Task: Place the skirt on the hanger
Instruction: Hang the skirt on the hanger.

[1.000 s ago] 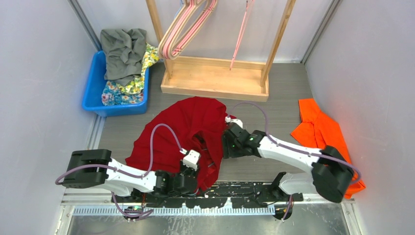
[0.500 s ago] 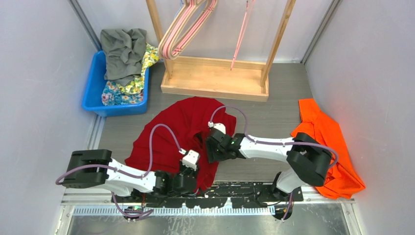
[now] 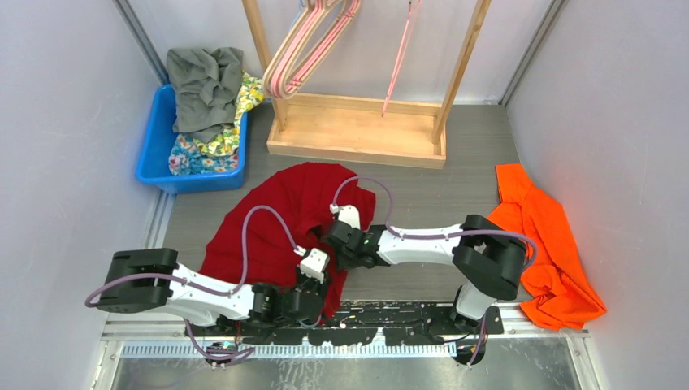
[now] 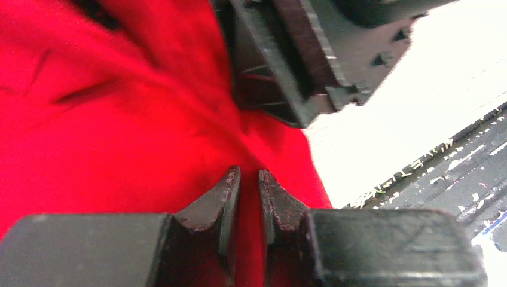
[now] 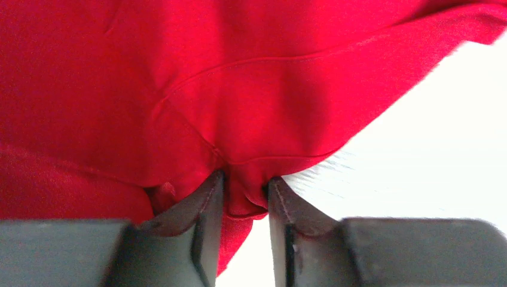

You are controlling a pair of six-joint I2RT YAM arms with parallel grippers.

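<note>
The red skirt (image 3: pixel 276 219) lies crumpled on the table in front of both arms. My left gripper (image 3: pixel 318 283) is at its near edge, and the left wrist view shows this gripper (image 4: pixel 249 176) shut on a thin layer of the skirt (image 4: pixel 119 119). My right gripper (image 3: pixel 331 246) reaches in from the right, just beyond the left one. In the right wrist view it (image 5: pixel 245 182) is shut on a bunched fold of the skirt (image 5: pixel 239 89) at its hem. Pink hangers (image 3: pixel 313 45) hang from the wooden rack (image 3: pixel 357 130) at the back.
A blue bin (image 3: pixel 154 154) holding a grey garment (image 3: pixel 203 81) and floral cloth stands at the back left. An orange garment (image 3: pixel 544 236) lies by the right wall. The right gripper's dark body (image 4: pixel 299 60) shows close above the left fingers.
The right arm swung left and nearer across the skirt, stopping close to the left gripper, and its jaws closed on a fold. The skirt's right side shifted left. The left arm barely moved.
</note>
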